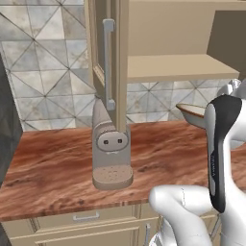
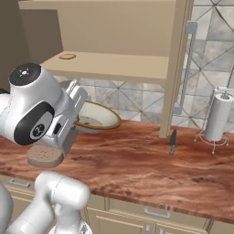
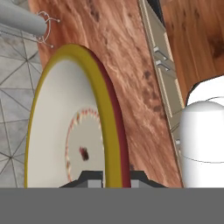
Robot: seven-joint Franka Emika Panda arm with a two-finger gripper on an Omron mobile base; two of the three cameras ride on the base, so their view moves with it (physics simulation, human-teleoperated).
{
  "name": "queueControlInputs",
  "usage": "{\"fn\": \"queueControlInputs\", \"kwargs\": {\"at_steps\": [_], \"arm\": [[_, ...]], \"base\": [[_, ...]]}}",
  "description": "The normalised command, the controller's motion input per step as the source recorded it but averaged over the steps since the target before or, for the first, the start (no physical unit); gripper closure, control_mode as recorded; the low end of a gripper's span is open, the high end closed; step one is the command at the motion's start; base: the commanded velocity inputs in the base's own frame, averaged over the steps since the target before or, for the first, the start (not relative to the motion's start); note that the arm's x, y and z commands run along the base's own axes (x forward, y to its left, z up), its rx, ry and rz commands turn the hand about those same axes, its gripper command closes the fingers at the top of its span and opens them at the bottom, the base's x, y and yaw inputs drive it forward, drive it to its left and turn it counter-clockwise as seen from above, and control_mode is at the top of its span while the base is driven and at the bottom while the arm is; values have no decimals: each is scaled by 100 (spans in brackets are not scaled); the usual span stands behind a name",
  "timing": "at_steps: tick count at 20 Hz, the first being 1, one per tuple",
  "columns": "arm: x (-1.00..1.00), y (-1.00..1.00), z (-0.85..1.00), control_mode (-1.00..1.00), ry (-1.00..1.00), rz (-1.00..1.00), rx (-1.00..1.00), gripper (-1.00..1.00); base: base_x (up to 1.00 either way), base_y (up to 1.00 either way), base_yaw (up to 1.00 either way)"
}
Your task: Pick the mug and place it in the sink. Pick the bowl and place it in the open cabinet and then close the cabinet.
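- The cabinet (image 2: 114, 32) hangs on the wall with its door (image 1: 113, 62) swung wide open, edge-on to me in the left base view, a long silver bar handle (image 1: 108, 62) running down it. Its inner shelf (image 1: 178, 67) is bare but for a small round brown thing (image 2: 67, 56) lying near the shelf's left end in the right base view.
- Below it the reddish wood-grain counter (image 2: 151, 164) runs the whole width, backed by grey patterned wall tiles (image 1: 48, 62), with beige lower drawers (image 1: 86, 218) under its front edge.
- The white arm (image 2: 36, 107) rises in front of the counter, its hand reaching up toward the space just under the cabinet shelf.
- A grey coffee machine (image 1: 111, 144) stands on the counter, right below the open door in the left base view.
- The bowl (image 2: 93, 116) is up off the counter, held in the air below the shelf and in front of the tiles; it is tilted, off-white inside with a mustard-yellow rim.
- A paper towel roll (image 2: 219, 118) stands upright on a wire holder at the counter's right end in the right base view.
- The gripper (image 3: 112, 178) is pinching the bowl's rim: in the hand view the yellow edge runs down between the two dark tips, one on the inside, one on the outside.
- A dark knife (image 2: 173, 142) lies on the counter near the foot of the open door, between bowl and towel roll.
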Motion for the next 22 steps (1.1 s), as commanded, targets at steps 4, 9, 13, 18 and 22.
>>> {"fn": "queueControlInputs", "kwargs": {"at_steps": [4, 9, 13, 18, 22], "arm": [[0, 0, 0, 100, 0, 0, 0, 100], [0, 0, 0, -100, 0, 0, 0, 100], [-48, 0, 4, -100, -8, 1, 0, 100], [-54, 0, 21, -100, -18, 3, 0, 100], [-22, 0, 37, -100, -8, 4, 0, 100]], "base": [[41, 2, -5], [15, 5, -1], [0, 0, 0], [0, 0, 0], [0, 0, 0]]}}
